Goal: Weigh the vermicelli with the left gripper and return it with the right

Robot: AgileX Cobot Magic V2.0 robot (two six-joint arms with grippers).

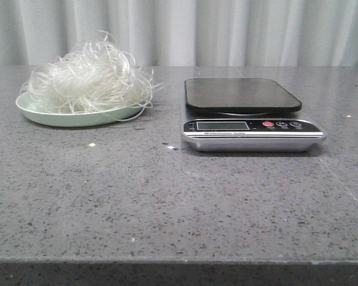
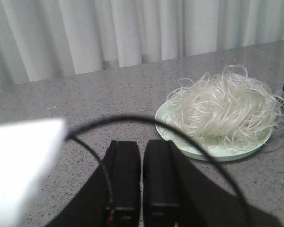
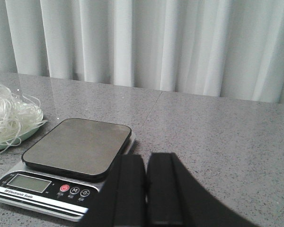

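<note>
The vermicelli [image 1: 86,80], a fluffy whitish nest of strands, lies on the pale green plate [image 1: 45,115] at the table's far left. It also shows in the left wrist view [image 2: 227,106] and at the edge of the right wrist view [image 3: 7,118]. The kitchen scale [image 1: 244,113] with a dark platform stands at centre right, its platform bare. My left gripper [image 2: 142,146] is shut and empty, short of the plate [image 2: 180,144]. My right gripper [image 3: 146,161] is shut and empty, beside the scale [image 3: 71,151]. Neither gripper shows in the front view.
A grey speckled stone table [image 1: 167,196] carries everything. White curtains [image 1: 227,30] hang behind it. A black cable [image 2: 180,127] loops across the left wrist view. A blurred white object [image 2: 19,161] stands close to the left wrist camera.
</note>
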